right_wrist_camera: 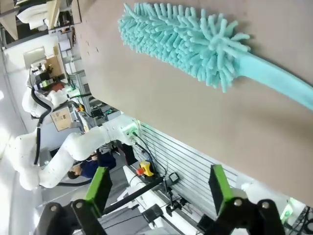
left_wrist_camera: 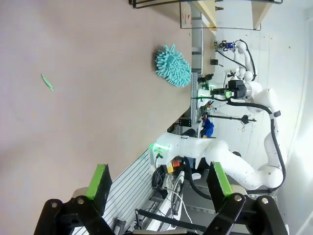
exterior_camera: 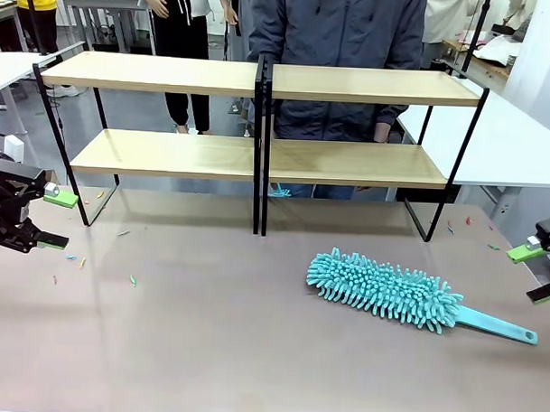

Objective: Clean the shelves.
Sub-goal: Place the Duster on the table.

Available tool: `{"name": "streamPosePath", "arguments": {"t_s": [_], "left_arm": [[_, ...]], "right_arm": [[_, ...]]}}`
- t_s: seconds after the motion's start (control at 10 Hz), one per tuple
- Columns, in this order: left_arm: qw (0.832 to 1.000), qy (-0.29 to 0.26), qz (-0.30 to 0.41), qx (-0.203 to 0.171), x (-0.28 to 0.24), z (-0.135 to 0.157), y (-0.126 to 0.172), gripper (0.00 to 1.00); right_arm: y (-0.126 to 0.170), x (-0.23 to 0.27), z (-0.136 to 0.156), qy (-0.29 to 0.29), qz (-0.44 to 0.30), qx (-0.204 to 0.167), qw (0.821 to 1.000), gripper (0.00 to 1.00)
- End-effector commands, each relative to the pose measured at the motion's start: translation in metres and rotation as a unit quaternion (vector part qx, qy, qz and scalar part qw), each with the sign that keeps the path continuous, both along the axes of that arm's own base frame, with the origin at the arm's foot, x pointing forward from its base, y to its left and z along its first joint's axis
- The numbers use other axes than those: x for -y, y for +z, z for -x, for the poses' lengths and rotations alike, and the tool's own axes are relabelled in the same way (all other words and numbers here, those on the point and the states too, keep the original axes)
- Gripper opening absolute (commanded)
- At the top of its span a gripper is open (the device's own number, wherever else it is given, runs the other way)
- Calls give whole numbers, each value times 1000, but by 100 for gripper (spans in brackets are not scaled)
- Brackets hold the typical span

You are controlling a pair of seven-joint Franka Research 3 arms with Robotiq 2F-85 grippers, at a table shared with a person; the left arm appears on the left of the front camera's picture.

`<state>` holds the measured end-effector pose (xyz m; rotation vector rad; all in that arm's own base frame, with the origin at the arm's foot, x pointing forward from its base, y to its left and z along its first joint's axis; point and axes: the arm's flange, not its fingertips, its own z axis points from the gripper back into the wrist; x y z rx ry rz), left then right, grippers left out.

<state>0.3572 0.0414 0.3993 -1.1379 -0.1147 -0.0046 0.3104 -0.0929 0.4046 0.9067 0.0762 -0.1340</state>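
From the front view, you have the shelves standing side by side along the far half of the table, a person just behind them. All four light wood boards look bare. Your working tool is the teal microfibre duster, lying flat on the table in front of the right-hand rack, fluffy head toward the middle, flat handle pointing to your right arm's side. Expect it to be light, with a soft head that squashes and gives no purchase — take it by the stiff plastic handle, which is thin and lies flush on the table, so it may slide as you close. The racks look light too, and a hard sweep could shift them. The left gripper hangs at the left edge with its jaws apart and nothing between them; the right gripper sits at the right edge near the handle's end, also open and empty. Small green scraps lie scattered on the table.

From the left wrist view, the green pads stand wide with nothing between them; the duster's head shows well off across the table. Small red scraps lie on the table by the rack's foot.

From the right wrist view, the pads are spread wide and empty — the duster's head and the start of its handle lie on the table beyond them, not between them. You'll find no brand or readable writing on the duster or shelves.
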Motion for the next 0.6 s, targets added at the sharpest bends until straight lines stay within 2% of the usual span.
{"name": "streamPosePath", "arguments": {"t_s": [0.0,0.5], "left_arm": [[1000,0,11,13,2,1,-1,100],[1000,0,11,13,2,1,-1,100]], "right_arm": [[-1,2,0,6,12,16,1000,100],[-1,2,0,6,12,16,1000,100]]}}
